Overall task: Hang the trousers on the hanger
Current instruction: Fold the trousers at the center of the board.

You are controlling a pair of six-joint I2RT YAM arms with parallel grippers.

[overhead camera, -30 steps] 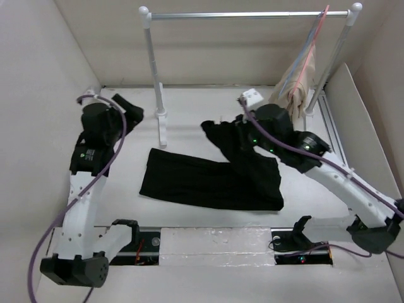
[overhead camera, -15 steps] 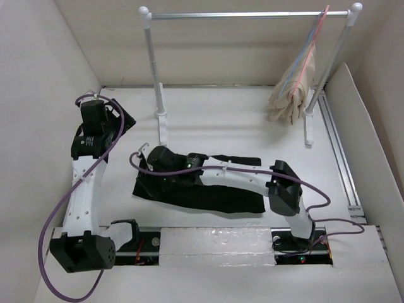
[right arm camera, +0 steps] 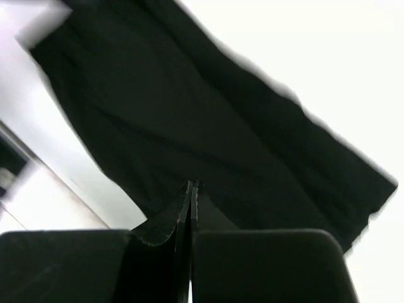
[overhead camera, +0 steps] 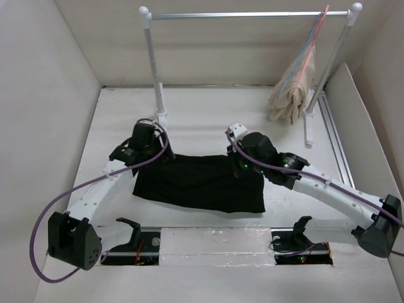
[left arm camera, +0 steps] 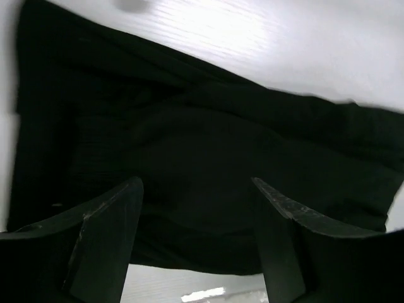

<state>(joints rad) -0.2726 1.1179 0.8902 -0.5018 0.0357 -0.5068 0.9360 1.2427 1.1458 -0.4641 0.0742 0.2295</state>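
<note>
The black trousers lie folded flat across the middle of the table. My left gripper hovers open over their far left corner; in the left wrist view its gripper has jaws spread wide above the dark fabric, holding nothing. My right gripper is at the trousers' far right edge; in the right wrist view its gripper is shut well above the fabric, with no cloth visibly between the fingers. The light-blue hanger hangs on the rail at the far right, next to a pink one.
A clothes rail on two white posts spans the back. A beige garment hangs at its right end on the pink hanger. The left post's foot stands just behind my left gripper. A metal track runs along the right wall.
My left arm swung from the far left corner to the trousers' left end. My right arm drew back from the left end to the right end. The trousers now lie flat.
</note>
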